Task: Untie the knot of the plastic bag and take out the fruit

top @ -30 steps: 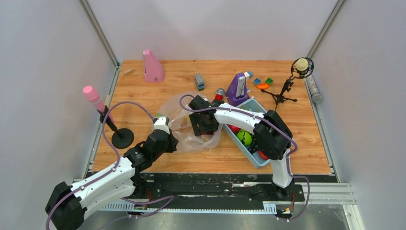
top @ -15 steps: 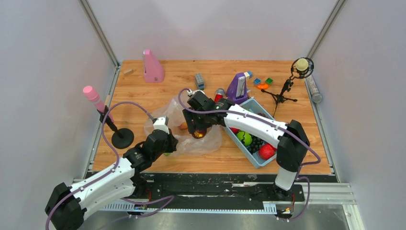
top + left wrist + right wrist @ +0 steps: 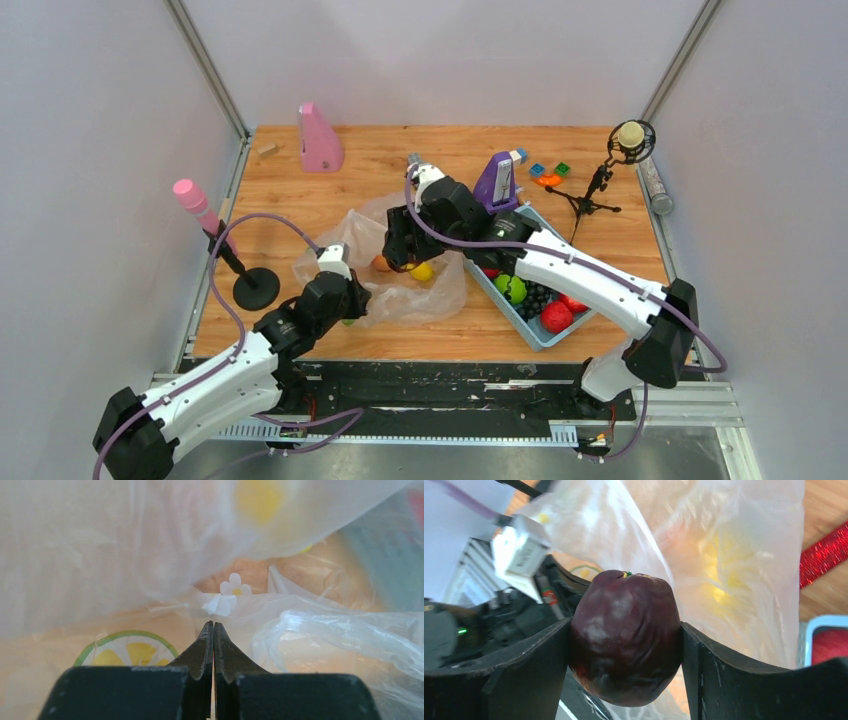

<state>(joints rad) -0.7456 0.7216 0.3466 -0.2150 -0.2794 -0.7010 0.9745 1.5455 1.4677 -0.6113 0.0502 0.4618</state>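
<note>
The see-through plastic bag (image 3: 400, 290) lies open on the table's middle. A yellow fruit (image 3: 422, 271) and an orange one (image 3: 380, 263) show inside it. My right gripper (image 3: 398, 252) hovers over the bag, shut on a dark red round fruit (image 3: 626, 635); it shows in the right wrist view (image 3: 626, 625) with the bag film (image 3: 724, 555) behind. My left gripper (image 3: 350, 300) is at the bag's near left edge. In the left wrist view (image 3: 213, 625) its jaws are pressed together on the film (image 3: 325, 630). I cannot make out the knot.
A blue tray (image 3: 503, 305) right of the bag holds a red apple (image 3: 556, 316), a green ball (image 3: 512, 288) and dark grapes (image 3: 535, 298). A pink microphone stand (image 3: 255, 290) is at the left. A purple object (image 3: 497, 185), small blocks (image 3: 548, 175) and a tripod (image 3: 598, 190) are behind.
My right gripper has risen out of the bag and moved toward the back with the dark red fruit. The yellow and orange fruits now show in the bag. The left gripper has stayed put.
</note>
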